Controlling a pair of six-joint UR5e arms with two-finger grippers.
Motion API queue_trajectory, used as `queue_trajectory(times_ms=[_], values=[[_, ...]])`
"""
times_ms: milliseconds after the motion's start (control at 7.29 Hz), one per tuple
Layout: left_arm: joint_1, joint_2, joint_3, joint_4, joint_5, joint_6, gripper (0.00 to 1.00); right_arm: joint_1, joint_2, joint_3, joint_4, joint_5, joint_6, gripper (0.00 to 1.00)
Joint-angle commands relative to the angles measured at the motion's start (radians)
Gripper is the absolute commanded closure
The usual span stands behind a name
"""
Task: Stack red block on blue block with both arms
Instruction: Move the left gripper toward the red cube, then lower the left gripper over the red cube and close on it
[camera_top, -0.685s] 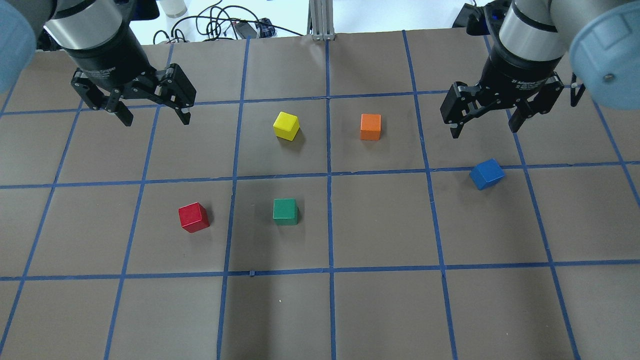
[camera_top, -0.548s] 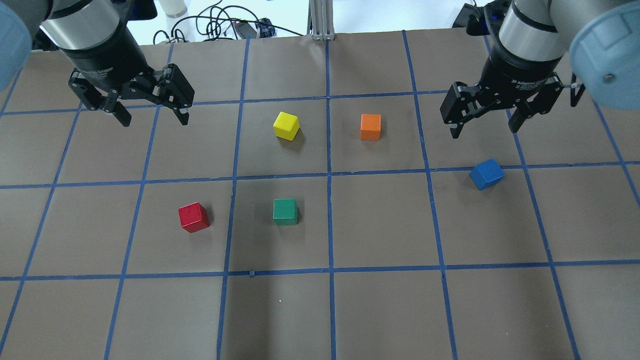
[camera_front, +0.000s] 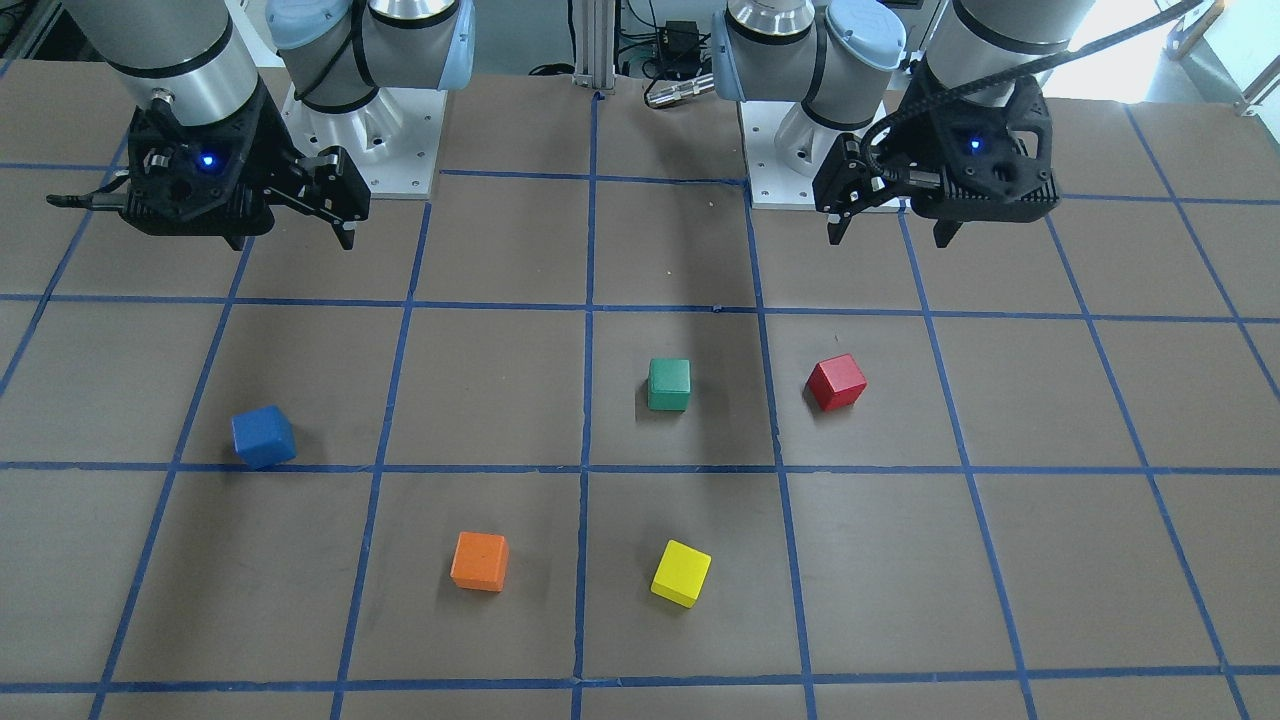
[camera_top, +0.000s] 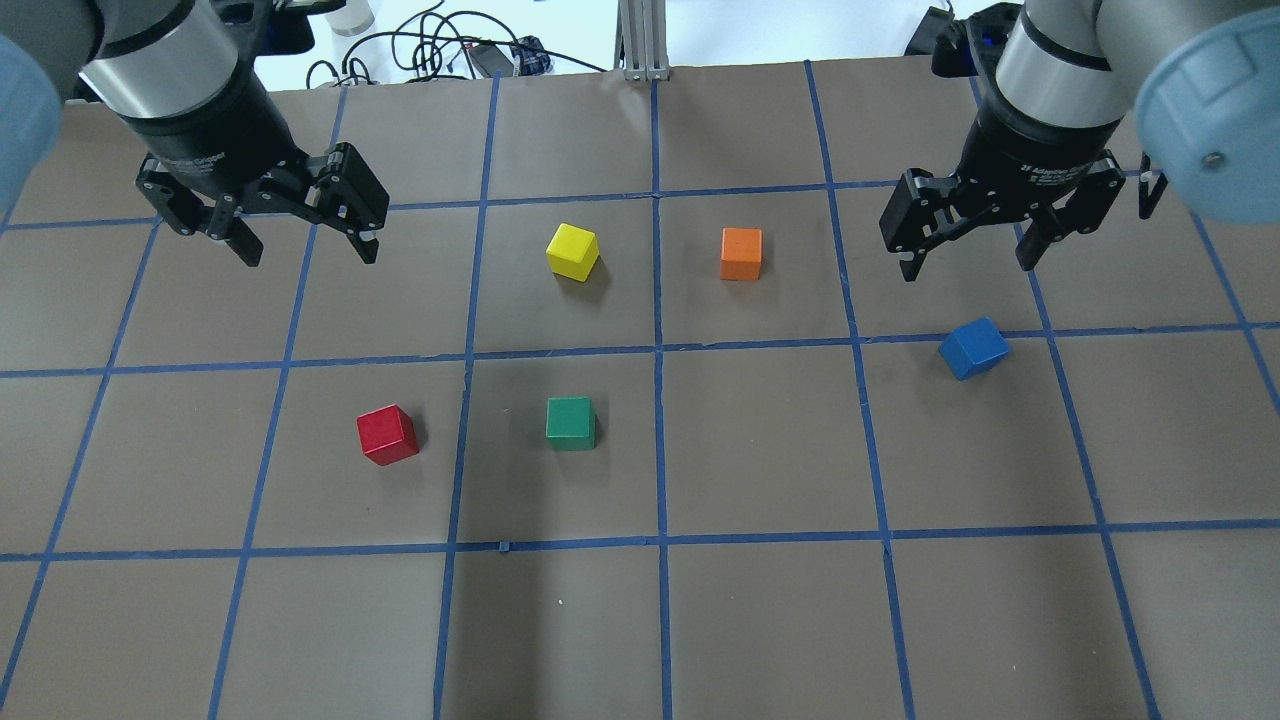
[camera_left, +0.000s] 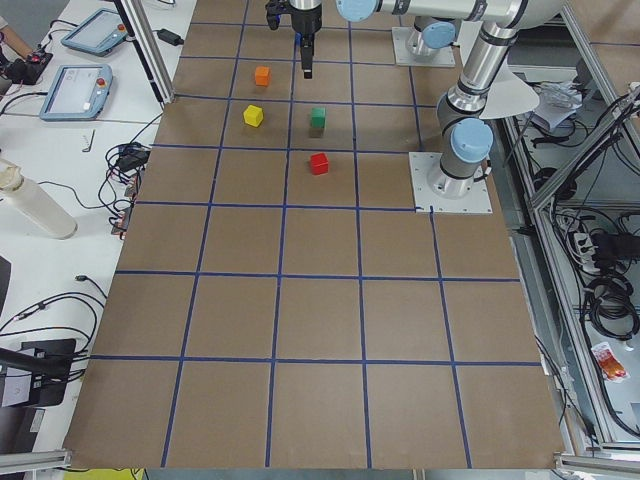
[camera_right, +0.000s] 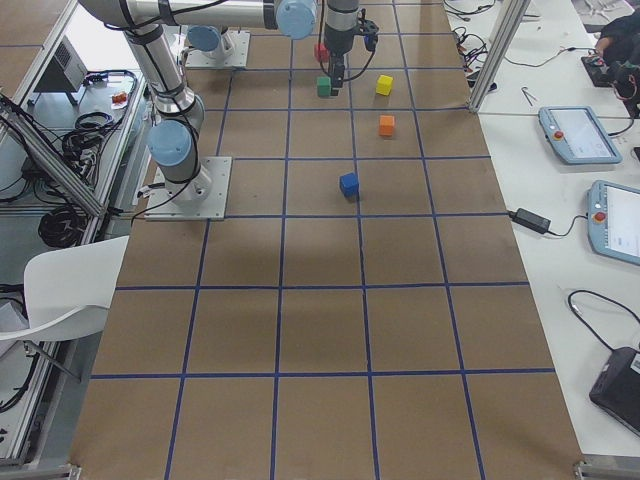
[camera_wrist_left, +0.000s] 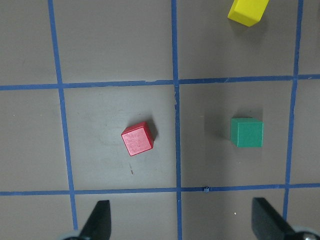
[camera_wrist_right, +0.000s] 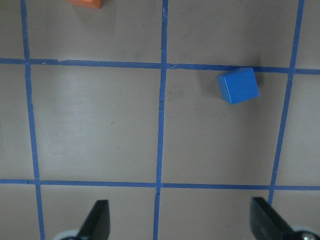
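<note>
The left fingers (camera_top: 245, 245) are wide open and empty, the red block (camera_top: 387, 434) well apart from them. The right fingers (camera_top: 906, 255) are the same, with the blue block (camera_top: 973, 347) well apart from them.

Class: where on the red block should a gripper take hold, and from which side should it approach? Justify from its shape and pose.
Pinch two opposite side faces of the red block, coming straight down from above. It is a cube lying flat, turned slightly against the grid, so the open left gripper should probably rotate to match. The green block stands well apart.
</note>
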Motion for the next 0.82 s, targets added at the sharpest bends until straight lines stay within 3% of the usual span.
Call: queue_trajectory(times_ms=[0, 274, 685], values=[[0.001, 0.008, -0.029, -0.014, 0.003, -0.043, 0.00, 0.000, 0.000, 0.002, 0.000, 0.000, 0.001, 0.00], [0.008, -0.023, -0.128, 0.038, -0.005, -0.045, 0.00, 0.000, 0.000, 0.002, 0.000, 0.000, 0.001, 0.00], [0.077, -0.049, -0.367, 0.280, -0.003, -0.022, 0.00, 0.000, 0.002, 0.002, 0.000, -0.002, -0.001, 0.00]])
